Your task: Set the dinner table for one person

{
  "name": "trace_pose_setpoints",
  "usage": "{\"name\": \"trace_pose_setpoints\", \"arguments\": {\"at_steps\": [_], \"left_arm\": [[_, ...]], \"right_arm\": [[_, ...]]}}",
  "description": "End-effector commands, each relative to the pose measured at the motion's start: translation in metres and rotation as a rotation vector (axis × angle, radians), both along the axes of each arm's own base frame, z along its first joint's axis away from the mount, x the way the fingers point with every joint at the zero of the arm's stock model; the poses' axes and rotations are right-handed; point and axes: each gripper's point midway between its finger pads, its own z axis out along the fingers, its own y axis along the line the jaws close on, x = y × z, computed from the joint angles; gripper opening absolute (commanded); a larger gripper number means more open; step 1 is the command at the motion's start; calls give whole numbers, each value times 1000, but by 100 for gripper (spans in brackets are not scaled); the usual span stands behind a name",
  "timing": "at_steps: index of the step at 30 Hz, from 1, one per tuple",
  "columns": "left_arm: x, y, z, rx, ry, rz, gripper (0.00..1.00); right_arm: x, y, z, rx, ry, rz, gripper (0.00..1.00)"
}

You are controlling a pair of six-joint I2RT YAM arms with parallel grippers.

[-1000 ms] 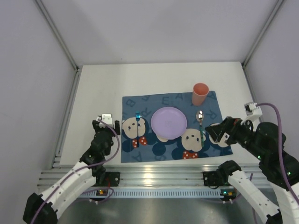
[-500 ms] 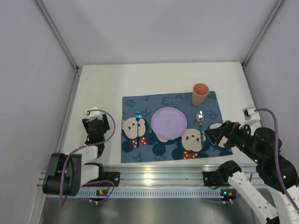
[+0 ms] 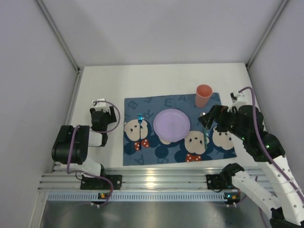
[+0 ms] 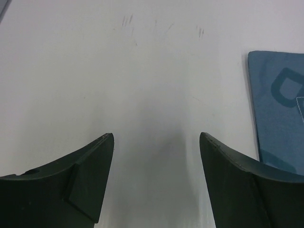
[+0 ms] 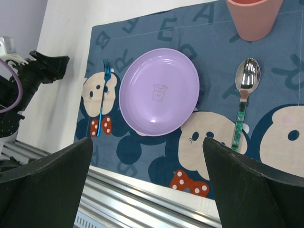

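1. Rail [image 3: 152, 179] of ribbed aluminium edges the white dinner table [image 3: 156, 78] nearest me.
2. My left gripper [image 4: 156, 140] hovers over bare tabletop, jaws apart.
3. My right gripper [image 5: 147, 142] hangs above the cartoon placemat [image 3: 142, 102], jaws wide apart.
4. The placemat carries fork [image 3: 140, 124], purple plate [image 3: 171, 125], spoon [image 3: 204, 126] and pink cup [image 3: 204, 95].
5. Grey walls [image 3: 156, 33] enclose the table beyond.
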Motion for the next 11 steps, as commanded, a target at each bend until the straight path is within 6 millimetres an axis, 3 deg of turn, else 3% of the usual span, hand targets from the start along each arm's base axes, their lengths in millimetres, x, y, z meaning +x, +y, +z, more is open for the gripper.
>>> {"name": "trace_pose_setpoints", "arguments": {"at_steps": [1, 2, 3, 11], "left_arm": [[14, -5, 33, -12, -142, -36, 79], [14, -5, 33, -13, -142, -34, 79], [14, -6, 34, -18, -146, -35, 99], [13, -6, 35, -12, -150, -38, 99]], "right_arm": [[15, 7, 35, 61, -115, 2, 100], [17, 9, 33, 66, -109, 6, 100], [18, 10, 34, 69, -113, 9, 100], [30, 13, 41, 47, -135, 16, 100]]}}
